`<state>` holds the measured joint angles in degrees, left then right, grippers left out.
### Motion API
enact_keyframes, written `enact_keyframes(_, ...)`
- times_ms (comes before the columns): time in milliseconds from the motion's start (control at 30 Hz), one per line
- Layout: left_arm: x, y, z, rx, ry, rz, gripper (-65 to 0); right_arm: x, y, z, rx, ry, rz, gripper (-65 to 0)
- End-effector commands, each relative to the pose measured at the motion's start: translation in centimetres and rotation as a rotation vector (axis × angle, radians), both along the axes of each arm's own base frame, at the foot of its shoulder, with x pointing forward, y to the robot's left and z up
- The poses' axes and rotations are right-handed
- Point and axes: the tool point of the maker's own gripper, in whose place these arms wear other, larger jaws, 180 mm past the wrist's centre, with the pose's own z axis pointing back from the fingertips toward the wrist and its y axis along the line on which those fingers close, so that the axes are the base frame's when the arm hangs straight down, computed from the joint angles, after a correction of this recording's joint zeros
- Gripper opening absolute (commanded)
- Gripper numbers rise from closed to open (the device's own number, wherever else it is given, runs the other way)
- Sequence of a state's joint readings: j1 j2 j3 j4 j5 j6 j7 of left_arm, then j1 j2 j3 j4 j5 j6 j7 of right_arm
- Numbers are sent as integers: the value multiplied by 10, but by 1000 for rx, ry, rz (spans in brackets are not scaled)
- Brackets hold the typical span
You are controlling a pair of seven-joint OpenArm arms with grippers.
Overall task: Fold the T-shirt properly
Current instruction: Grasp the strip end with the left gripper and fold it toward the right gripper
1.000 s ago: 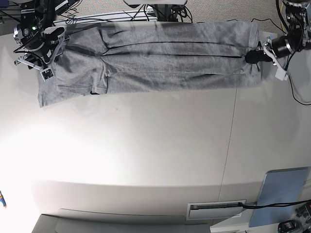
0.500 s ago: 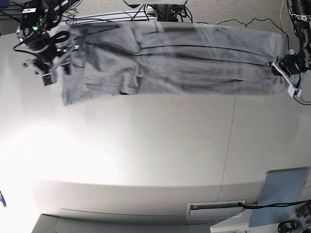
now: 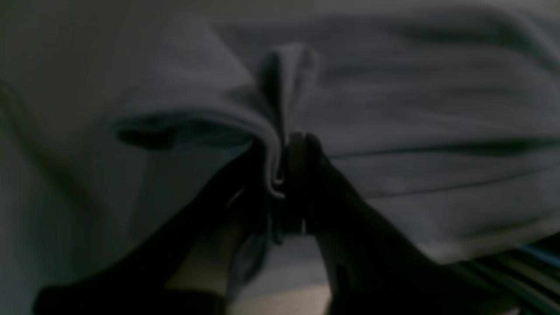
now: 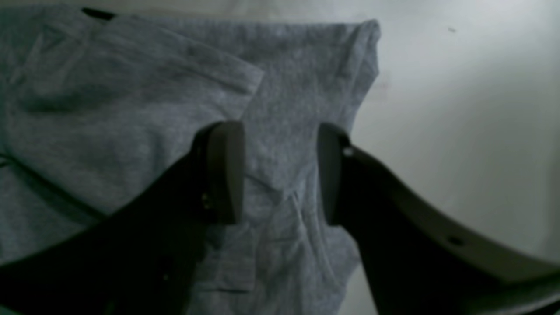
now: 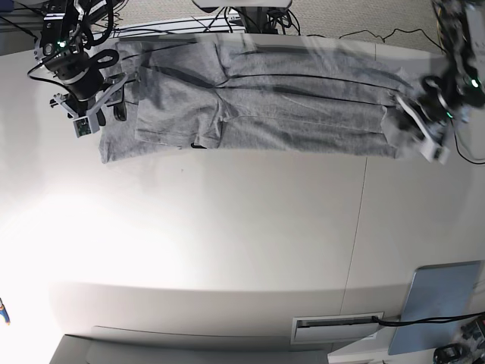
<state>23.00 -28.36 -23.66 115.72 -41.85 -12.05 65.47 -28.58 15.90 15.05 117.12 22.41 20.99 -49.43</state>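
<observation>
The heather-grey T-shirt [image 5: 258, 106] lies as a long, loosely folded band across the far part of the table [image 5: 227, 243], plain side up. At the band's right end my left gripper [image 5: 407, 115] is shut on a bunched fold of the T-shirt [image 3: 393, 109]. In the left wrist view, fabric is pinched between the dark fingers of the left gripper [image 3: 283, 175]. At the band's left end my right gripper [image 5: 112, 106] hovers. In the right wrist view the right gripper [image 4: 278, 175] stands open well above the T-shirt [image 4: 131, 100] near a sleeve edge, holding nothing.
A pale blue flat panel [image 5: 439, 303] lies at the near right corner. Cables [image 5: 250, 23] run behind the table's far edge. A slotted white fitting [image 5: 337, 327] sits at the near edge, and a seam [image 5: 358, 227] crosses the tabletop.
The shirt's band has become shorter. My left gripper pulled its end rightward, then came back left and nearer. My right gripper moved right along with the shirt's left end.
</observation>
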Motion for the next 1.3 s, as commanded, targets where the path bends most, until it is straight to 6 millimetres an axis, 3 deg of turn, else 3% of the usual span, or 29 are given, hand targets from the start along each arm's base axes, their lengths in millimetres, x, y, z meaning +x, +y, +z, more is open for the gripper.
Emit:
enact_keyframes(0, 5, -14, 17, -40, -73, -19, -650, 6, -1, 10, -6, -42, 9, -382)
enact_keyframes(100, 1, -50, 33, -169, -143, -46, -650, 6, -1, 10, -6, -42, 9, -382)
enact_keyframes(233, 1, -80, 37, -296, -172, -29, -650, 6, -1, 10, -6, -40, 9, -382)
enact_keyframes(433, -10, -144, 29, -417, -132, -119, -650, 6, -1, 10, -6, -41, 9, -382)
enact_keyframes(633, -5, -190, 14, -406, -96, -167, -650, 6, -1, 10, -7, -38, 9, -382)
enact_keyframes(900, 10, -227, 5, -450, -82, -161, -650, 6, -1, 10, -8, -38, 9, -382)
enact_keyframes(1100, 19, -231, -4, -466, -69, -140, -650, 6, -1, 10, -8, -38, 9, -382)
enact_keyframes(1267, 19, -236, 0, -494, -75, -156, -650, 6, -2, 10, -13, -38, 10, -382)
